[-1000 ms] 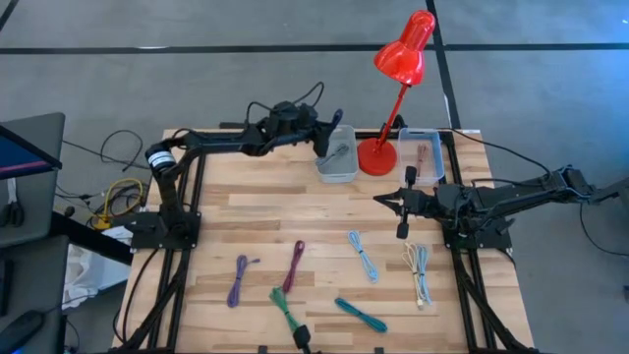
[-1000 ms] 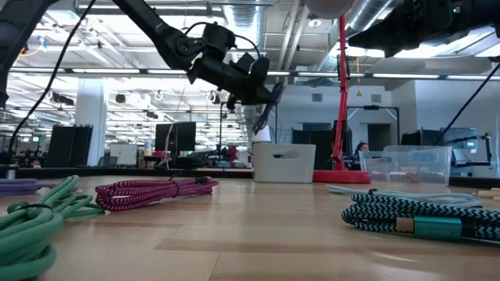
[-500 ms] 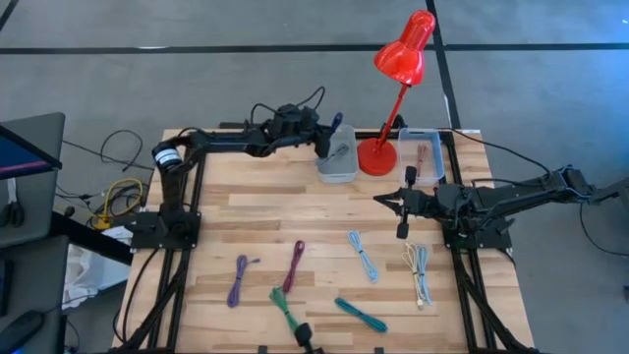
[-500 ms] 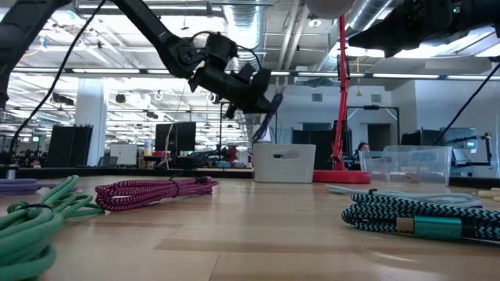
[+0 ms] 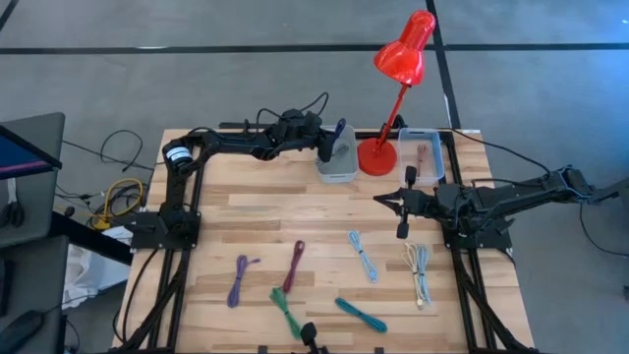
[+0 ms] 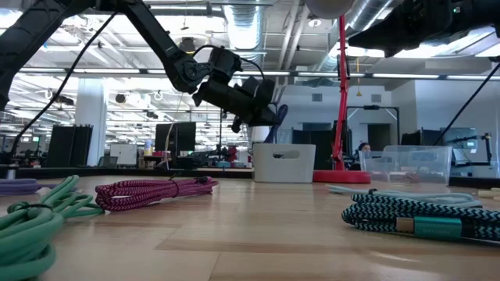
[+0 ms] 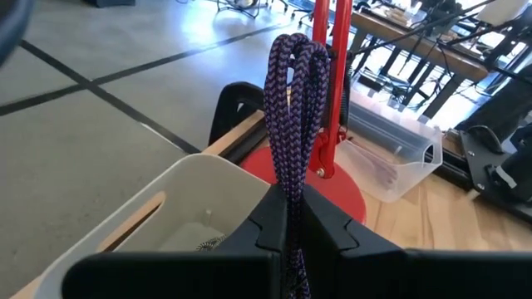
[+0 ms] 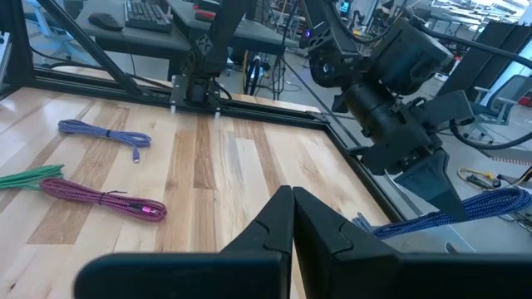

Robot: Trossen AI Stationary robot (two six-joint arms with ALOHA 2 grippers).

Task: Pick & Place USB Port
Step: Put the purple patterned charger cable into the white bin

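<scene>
Navy braided cable (image 7: 291,124) hangs clamped in the left hand (image 5: 329,146) above the grey bin (image 5: 337,169); centre it, lower, then release; right hand (image 5: 401,206) waits pinched together.

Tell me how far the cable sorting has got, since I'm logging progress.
Done: the grey bin already holds a cable. In hand: the left gripper is shut on a dark blue cable above that bin. Left: purple, magenta, green, teal, light blue and pale cables lie on the table. The right gripper waits shut.
</scene>
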